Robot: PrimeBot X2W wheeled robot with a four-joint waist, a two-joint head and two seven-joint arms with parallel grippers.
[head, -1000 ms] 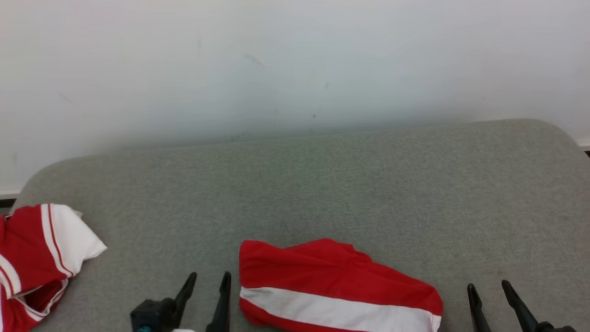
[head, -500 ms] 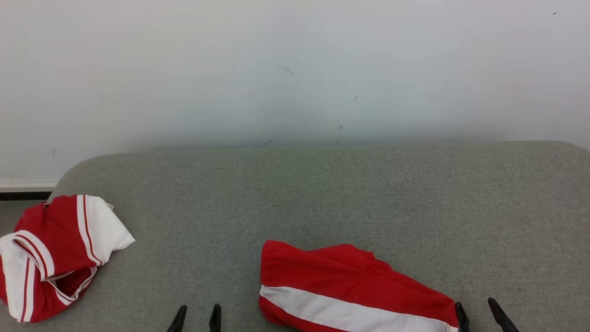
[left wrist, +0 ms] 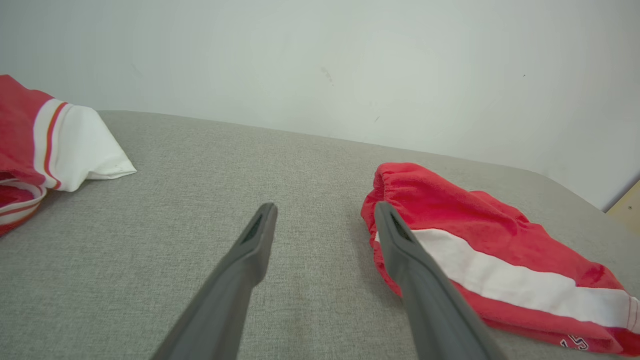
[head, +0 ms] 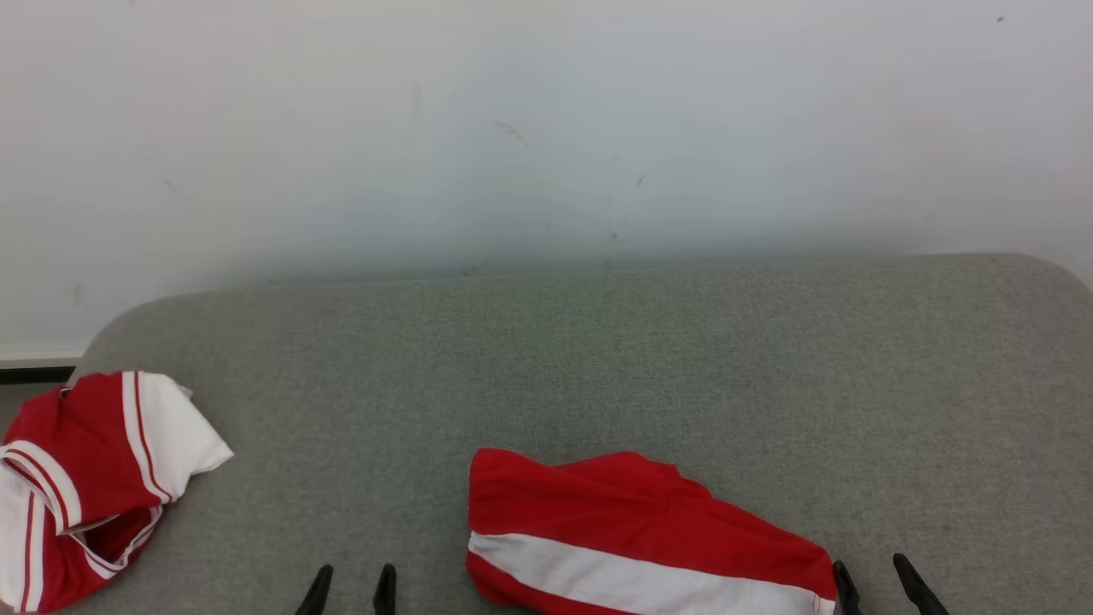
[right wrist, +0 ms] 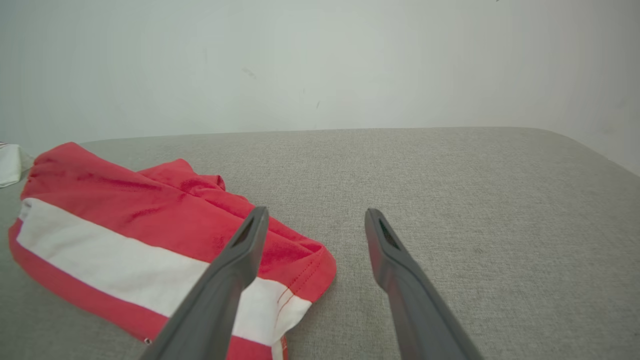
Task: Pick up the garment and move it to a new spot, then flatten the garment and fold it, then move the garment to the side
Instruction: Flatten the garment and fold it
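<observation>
Near the front edge of the grey fabric-covered surface (head: 598,359), between the two grippers: a red cloth garment with a broad white band (head: 632,512), lying loose and rumpled, gathered elastic edge toward the left gripper (head: 354,581), stitched hem toward the right gripper (head: 873,568). Both grippers empty, fingers spread wide, pinching nothing. In the left wrist view, one finger crossing in front of the gathered edge; in the right wrist view, one finger over the hem end; contact with the cloth impossible to tell in either. Off at the far left of the surface, well apart: a second red-and-white striped garment (head: 94,461), crumpled in a heap by the rounded corner. Behind it all, a plain white wall (head: 546,128). As for progress, hard to place. Looks doubled over once along its length, yet wrinkled and uneven, so not a finished fold by the look of it. Nothing lifted, nothing gripped. Probably early: pick-up and shift to a new spot to come, then flattening, folding and the move to the side. Equally possible that the heap at left belongs to the task instead; no telling from here.
</observation>
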